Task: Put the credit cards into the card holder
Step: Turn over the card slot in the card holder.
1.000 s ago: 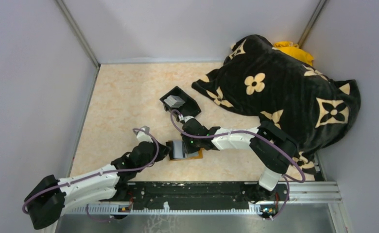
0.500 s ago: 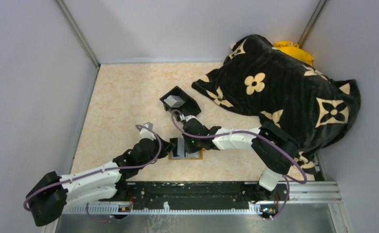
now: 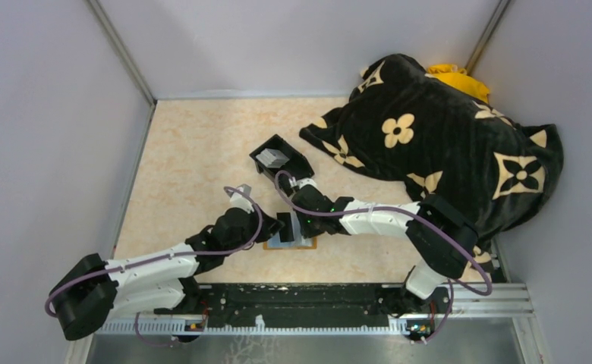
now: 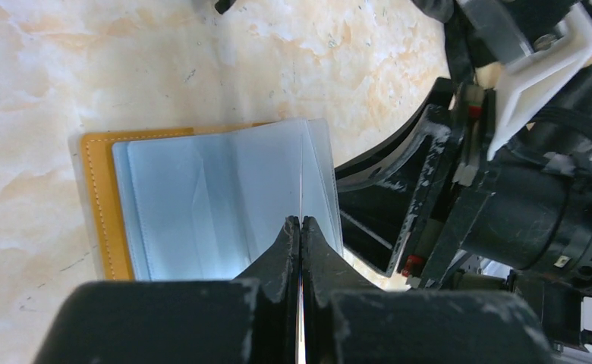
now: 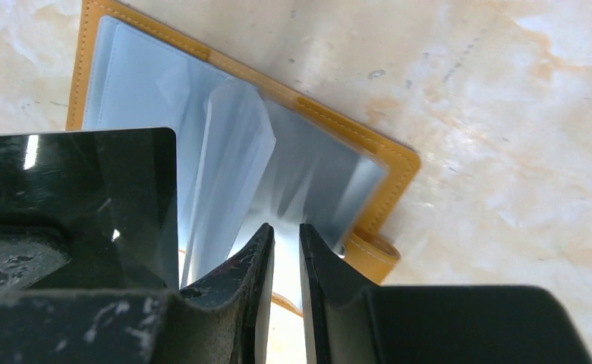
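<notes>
Left arm reaches from the near-left corner across the table toward the middle

Left gripper: jaws pressed together. A thin black card, seen edge-on in the left wrist view, runs up from between the tips, so it is pinching one of the credit cards

Card holder lies open and flat on the table near the front edge, between the two arms. Orange-tan cover underneath, pale blue-grey pockets facing up. One leaf stands lifted off the rest. Side tab sticks out from one edge of the cover

Right gripper hangs directly over the holder, tips just beside the lifted leaf and close to the left gripper's fingers. Jaws stand a narrow slit apart. The holder's panel and the table show through the gap, and I see no card gripped there

Black box sits behind the holder, farther from the arms. The other credit cards lie inside it as a pale grey stack

Far right: dark blanket with cream flower pattern, heaped over the back-right corner. Something yellow shows at its far edge
</notes>
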`<action>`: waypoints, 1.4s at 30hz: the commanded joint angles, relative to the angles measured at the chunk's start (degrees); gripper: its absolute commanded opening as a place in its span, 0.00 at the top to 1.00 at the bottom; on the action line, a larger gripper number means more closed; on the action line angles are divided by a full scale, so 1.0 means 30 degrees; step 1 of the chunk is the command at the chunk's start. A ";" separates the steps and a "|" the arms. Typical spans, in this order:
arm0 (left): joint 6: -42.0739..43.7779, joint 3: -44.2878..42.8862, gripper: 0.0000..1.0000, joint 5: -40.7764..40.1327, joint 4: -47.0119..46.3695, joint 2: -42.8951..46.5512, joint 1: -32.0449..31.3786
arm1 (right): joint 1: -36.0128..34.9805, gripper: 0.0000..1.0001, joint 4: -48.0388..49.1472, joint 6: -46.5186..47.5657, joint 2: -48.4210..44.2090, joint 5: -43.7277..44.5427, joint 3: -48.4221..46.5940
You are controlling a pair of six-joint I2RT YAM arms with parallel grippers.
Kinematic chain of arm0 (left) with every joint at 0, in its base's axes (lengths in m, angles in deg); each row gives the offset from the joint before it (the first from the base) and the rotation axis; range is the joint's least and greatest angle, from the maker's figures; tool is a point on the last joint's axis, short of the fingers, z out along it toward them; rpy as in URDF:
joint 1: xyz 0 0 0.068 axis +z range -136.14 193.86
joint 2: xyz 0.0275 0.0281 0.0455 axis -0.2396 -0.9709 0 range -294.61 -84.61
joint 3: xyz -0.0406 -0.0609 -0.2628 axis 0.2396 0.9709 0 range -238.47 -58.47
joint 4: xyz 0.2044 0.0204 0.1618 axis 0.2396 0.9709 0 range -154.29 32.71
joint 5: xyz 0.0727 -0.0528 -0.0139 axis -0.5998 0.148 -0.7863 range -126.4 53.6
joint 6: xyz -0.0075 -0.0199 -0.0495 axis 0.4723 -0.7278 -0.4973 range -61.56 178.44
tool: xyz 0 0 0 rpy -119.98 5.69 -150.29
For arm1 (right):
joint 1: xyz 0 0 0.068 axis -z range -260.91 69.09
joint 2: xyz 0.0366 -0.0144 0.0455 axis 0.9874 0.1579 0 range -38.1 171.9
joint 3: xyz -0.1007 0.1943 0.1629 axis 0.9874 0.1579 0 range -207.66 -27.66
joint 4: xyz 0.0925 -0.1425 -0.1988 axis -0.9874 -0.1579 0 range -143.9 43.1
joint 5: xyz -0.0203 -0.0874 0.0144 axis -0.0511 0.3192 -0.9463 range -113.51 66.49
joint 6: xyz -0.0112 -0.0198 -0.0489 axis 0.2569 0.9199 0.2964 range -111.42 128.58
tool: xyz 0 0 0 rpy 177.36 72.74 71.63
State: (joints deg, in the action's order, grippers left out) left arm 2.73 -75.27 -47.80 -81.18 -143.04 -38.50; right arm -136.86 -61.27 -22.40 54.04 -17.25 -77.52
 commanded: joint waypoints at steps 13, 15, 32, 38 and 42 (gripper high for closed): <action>0.0494 -0.1518 1.00 0.1503 -0.1023 -0.2975 -0.0187 | 0.1040 0.80 -0.1131 0.0780 -0.2940 0.1807 0.0337; 0.0514 -0.1548 1.00 0.1527 -0.0993 -0.3249 -0.0239 | 0.1040 0.80 -0.1182 0.0819 -0.3093 0.1809 0.0237; 0.1269 -0.2966 1.00 0.1163 0.1049 -0.4898 -0.0395 | 0.1460 0.76 -0.2170 0.2180 -0.2800 0.2074 -0.3242; 0.1501 -0.3521 1.00 0.0965 0.1580 -0.5121 -0.0408 | 0.2688 0.69 -0.2406 0.3428 -0.2253 0.1497 -0.5573; 0.1885 -0.4152 1.00 0.0120 0.2526 -0.4324 -0.0593 | 0.3651 0.65 -0.2532 0.4344 -0.1409 0.0947 -0.7213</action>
State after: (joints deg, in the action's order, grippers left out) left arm 6.25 -84.93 -44.67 -76.26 -157.90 -39.66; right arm -128.31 -69.27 -13.40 47.59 -13.07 -93.48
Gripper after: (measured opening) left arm 0.007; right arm 0.329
